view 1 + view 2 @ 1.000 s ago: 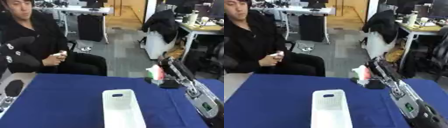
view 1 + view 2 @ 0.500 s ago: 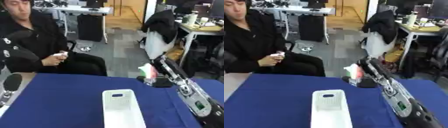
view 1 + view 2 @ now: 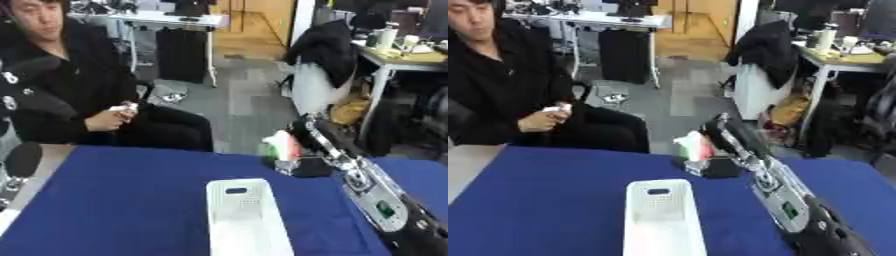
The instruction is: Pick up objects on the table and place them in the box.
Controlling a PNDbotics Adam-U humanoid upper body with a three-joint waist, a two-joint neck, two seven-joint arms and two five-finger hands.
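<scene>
A white plastic box (image 3: 245, 220) with a perforated end wall and a handle slot lies on the blue table (image 3: 122, 205), near the front middle. My right hand (image 3: 302, 162) reaches in from the lower right and hovers just beyond the box's far right corner. It is shut on a small object (image 3: 280, 146) with white, red and green colouring, held above the table. My left hand shows only in the left eye view; its black rounded gripper appears at the left edge.
A seated person in black is beyond the table's far edge, hands together, not touching anything on the table. Office desks, a chair with a dark jacket and grey floor lie behind. Blue cloth stretches left of the box.
My right hand has carried the small object leftward and slightly forward, from well right of the box toward its far right corner. The view has also shifted a little.
</scene>
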